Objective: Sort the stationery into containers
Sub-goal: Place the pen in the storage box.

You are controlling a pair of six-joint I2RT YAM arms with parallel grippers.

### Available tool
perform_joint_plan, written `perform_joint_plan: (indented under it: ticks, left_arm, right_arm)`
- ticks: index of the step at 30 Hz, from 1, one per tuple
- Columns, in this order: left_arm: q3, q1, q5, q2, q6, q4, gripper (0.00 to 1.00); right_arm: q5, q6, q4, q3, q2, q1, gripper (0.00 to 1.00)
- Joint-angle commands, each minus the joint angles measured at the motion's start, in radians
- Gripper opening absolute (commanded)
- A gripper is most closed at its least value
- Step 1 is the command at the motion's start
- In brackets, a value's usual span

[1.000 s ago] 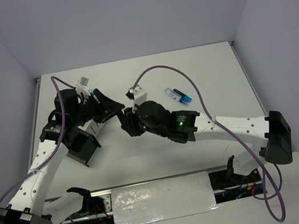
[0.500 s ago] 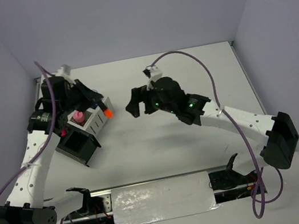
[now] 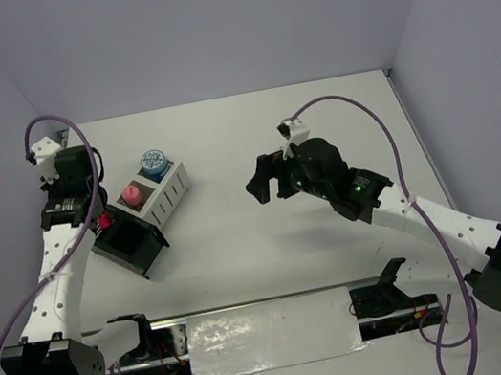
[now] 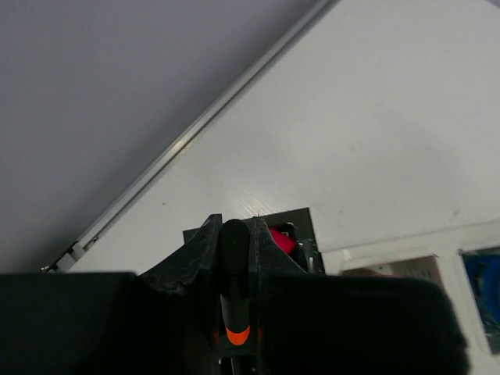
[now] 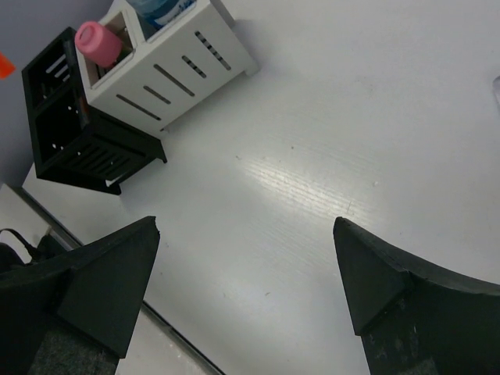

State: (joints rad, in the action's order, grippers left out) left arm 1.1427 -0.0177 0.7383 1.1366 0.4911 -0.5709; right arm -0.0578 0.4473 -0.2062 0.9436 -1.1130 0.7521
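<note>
My left gripper is shut on an orange highlighter with a black end, held over the black container. In the left wrist view the jaws clamp the highlighter upright, with the black container behind them. The white slotted container holds a blue patterned tape roll and a pink tube. My right gripper hangs open over bare table, right of both containers. Its wrist view shows the fingers wide apart with nothing between them.
The two containers stand side by side at the left, seen also from the right wrist as the white container and the black container. Purple cables loop above both arms. Walls close the table at the back and sides.
My left gripper has shut on the orange highlighter and swung left, away from the white container. My right gripper has opened and drawn back to the right.
</note>
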Motion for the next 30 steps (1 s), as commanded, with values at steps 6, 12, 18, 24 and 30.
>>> perform_joint_plan:
  ticks: [6,12,18,24,30]
  left_arm:
    - [-0.132,0.053,0.122,-0.003,-0.074,0.244,0.00]
    - [-0.231,0.055,0.088,-0.023,-0.042,0.316,0.13]
    - [-0.274,0.055,0.107,-0.031,-0.014,0.325,0.77]
    - [-0.238,0.056,0.064,-0.041,0.006,0.270,0.94]
    - [-0.022,0.055,-0.178,-0.008,0.078,-0.073,0.99]
  right_arm:
    - [0.004,-0.042,-0.036,-0.045,0.087,-0.011,1.00]
    - [0.071,-0.041,-0.029,-0.048,0.076,-0.054,1.00]
    - [0.121,-0.055,-0.025,-0.019,0.047,-0.089,1.00]
    - [0.179,-0.103,-0.036,0.004,-0.024,-0.192,1.00]
    - [0.093,-0.171,-0.104,0.066,-0.218,-0.393,0.98]
